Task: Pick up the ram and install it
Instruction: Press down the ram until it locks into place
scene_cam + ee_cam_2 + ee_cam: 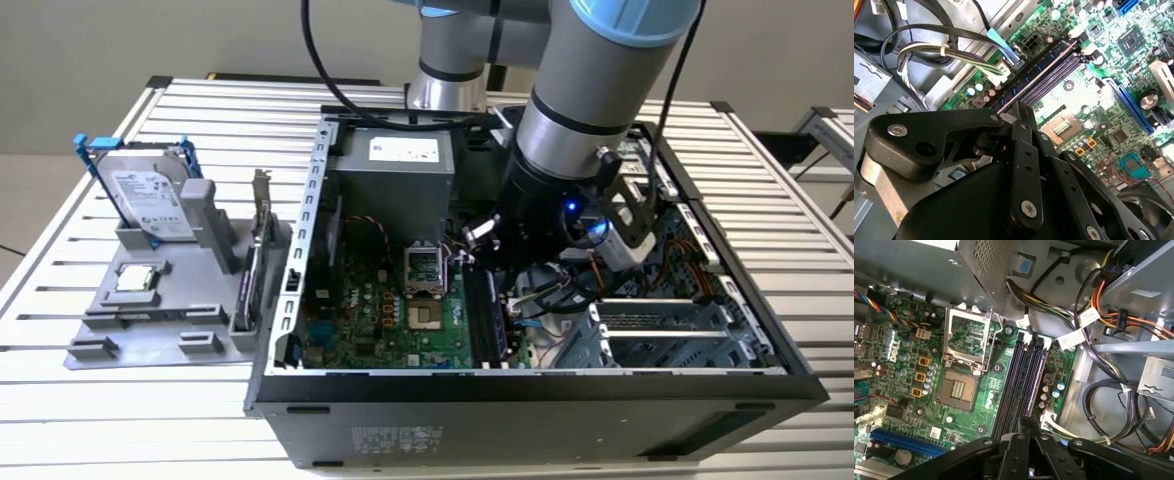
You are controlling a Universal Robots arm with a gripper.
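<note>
**Exterior view, from its left to its right.** A slatted worktop (pixel 134 400) carries a grey holder (pixel 160 310). In the holder stand a hard drive (pixel 140 190) in a blue frame, upright in a slot at the back, and a card with a metal bracket (pixel 260 250), on edge along the side nearest the case. A small square chip (pixel 138 280) lies flat in a recess in front of the drive.

Just beside the holder lies an open computer case (pixel 534 400). It contains a green motherboard (pixel 387 320) on its floor, a grey power supply (pixel 394 165) at the back, and bundled cables (pixel 954 50) towards the exterior view's right.

**The ram.** The ram (pixel 481 315) stands on edge in the row of memory slots, between the processor socket (pixel 956 390) and the cables. In both wrist views it appears as a thin, pale-edged strip (pixel 1039 75) (pixel 1031 385) running along the slot nearest the cables. Whether it is fully seated cannot be told.

**The gripper.** The arm reaches down into the case. The gripper (pixel 478 262) is drawn closed on the middle of the ram, its narrow tip meeting the strip's upper edge in both wrist views (pixel 1013 114) (pixel 1027 421).
</note>
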